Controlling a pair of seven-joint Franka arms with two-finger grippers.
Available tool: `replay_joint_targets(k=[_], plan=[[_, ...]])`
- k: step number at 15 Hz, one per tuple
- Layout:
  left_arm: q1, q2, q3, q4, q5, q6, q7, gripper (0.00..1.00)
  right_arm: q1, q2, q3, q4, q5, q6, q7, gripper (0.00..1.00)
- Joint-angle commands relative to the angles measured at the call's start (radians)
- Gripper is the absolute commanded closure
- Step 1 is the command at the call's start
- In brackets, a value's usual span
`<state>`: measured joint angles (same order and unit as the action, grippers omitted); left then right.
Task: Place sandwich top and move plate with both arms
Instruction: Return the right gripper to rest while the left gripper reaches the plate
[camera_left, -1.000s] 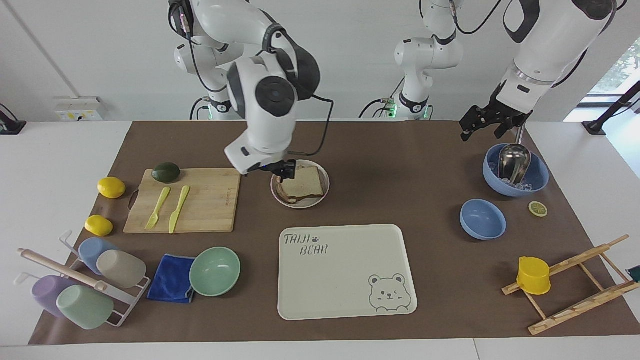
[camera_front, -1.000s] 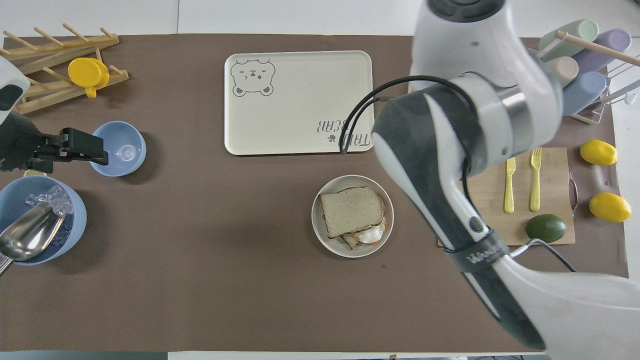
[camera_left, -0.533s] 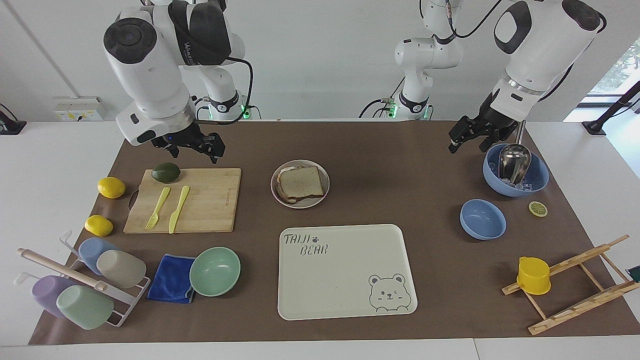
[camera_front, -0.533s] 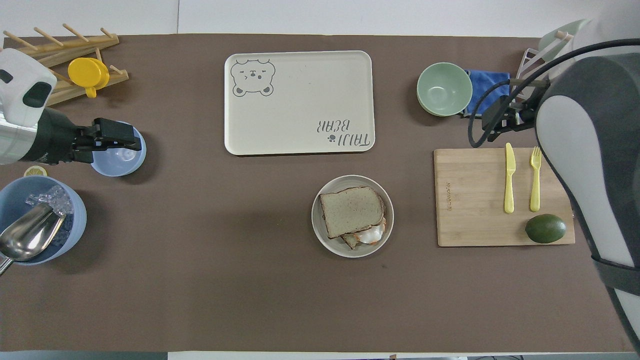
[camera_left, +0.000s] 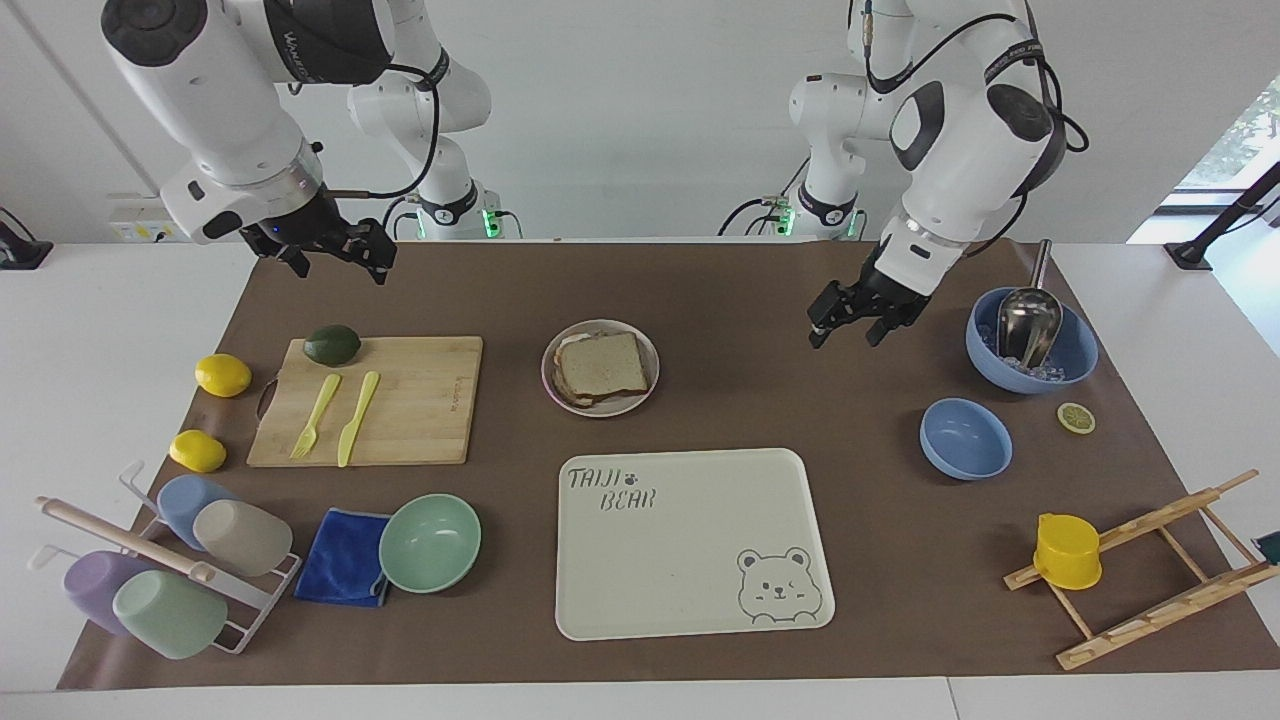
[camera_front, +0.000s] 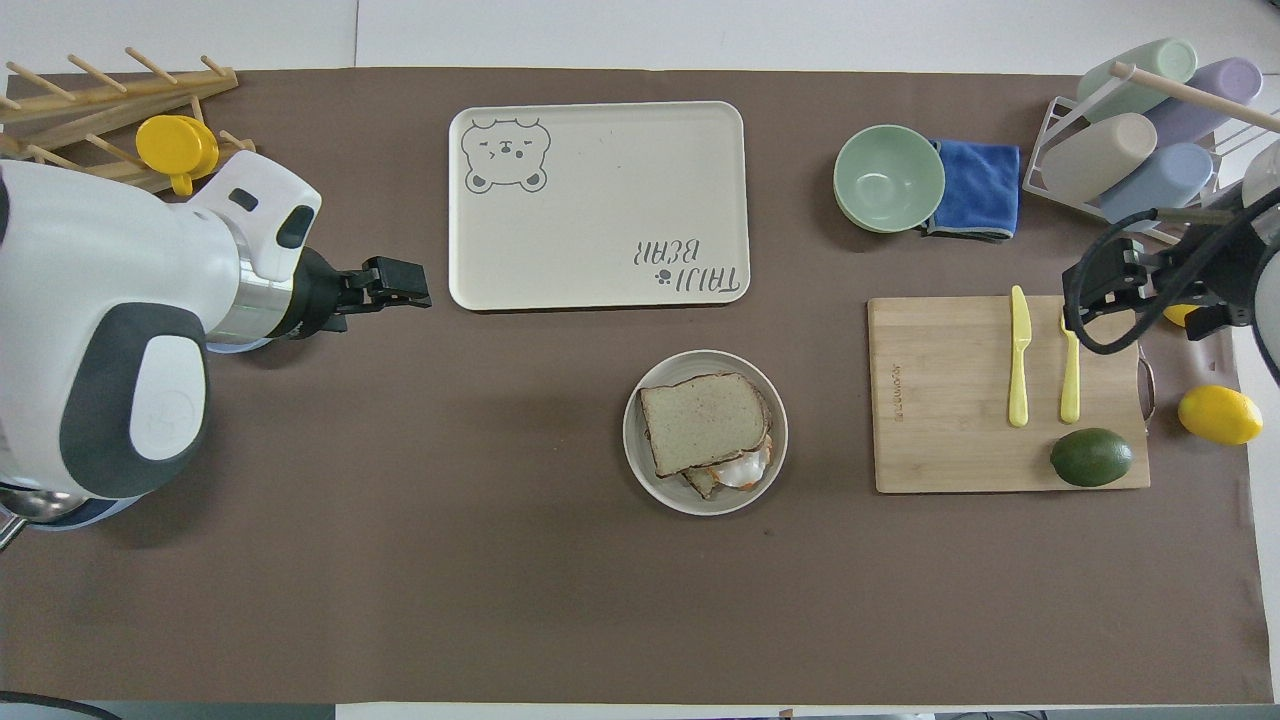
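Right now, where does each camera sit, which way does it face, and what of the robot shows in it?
Facing view: high across the table, looking at the robots; both arms show in part, cut off at the top, left gripper and right gripper raised and open.
Overhead view: high above the robots' end, looking steeply down; left arm at one edge with its gripper, right gripper at the other.
Shared: plate, top slice, tray, half a turn apart.

I see bare worktop all round the plate; the cutting board and bear tray are the nearest obstacles.
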<state>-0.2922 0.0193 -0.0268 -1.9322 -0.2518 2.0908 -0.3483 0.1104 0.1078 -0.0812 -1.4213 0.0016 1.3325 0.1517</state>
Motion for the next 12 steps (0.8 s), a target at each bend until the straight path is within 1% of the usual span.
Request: replay_joint_targets(k=[1,2,5,8,9,11,12], plan=[[-0.090,0.101,0.010,-0.002,-0.014,0.126,-0.082,0.00,-0.067,-0.065,0.018,-0.065,0.060,-0.001,-0.070,0.00],[-0.109,0.129,0.010,-0.004,-0.015,0.161,-0.089,0.00,-0.067,-0.082,0.017,-0.094,0.061,0.001,-0.067,0.00],[-0.168,0.166,0.010,-0.057,-0.021,0.279,-0.087,0.00,-0.054,-0.109,0.014,-0.161,0.058,0.063,-0.060,0.00],[-0.229,0.197,0.008,-0.099,-0.034,0.359,-0.081,0.00,-0.052,-0.119,0.005,-0.169,0.058,0.097,-0.078,0.00],[-0.260,0.209,0.008,-0.111,-0.034,0.376,-0.080,0.00,-0.040,-0.105,-0.005,-0.153,0.055,0.100,-0.077,0.00],[-0.303,0.205,0.008,-0.158,-0.034,0.419,-0.081,0.00,-0.014,-0.099,-0.035,-0.143,0.054,0.068,-0.078,0.00],[-0.311,0.200,0.008,-0.171,-0.035,0.422,-0.081,0.00,-0.011,-0.099,-0.035,-0.143,0.041,0.077,-0.084,0.00]])
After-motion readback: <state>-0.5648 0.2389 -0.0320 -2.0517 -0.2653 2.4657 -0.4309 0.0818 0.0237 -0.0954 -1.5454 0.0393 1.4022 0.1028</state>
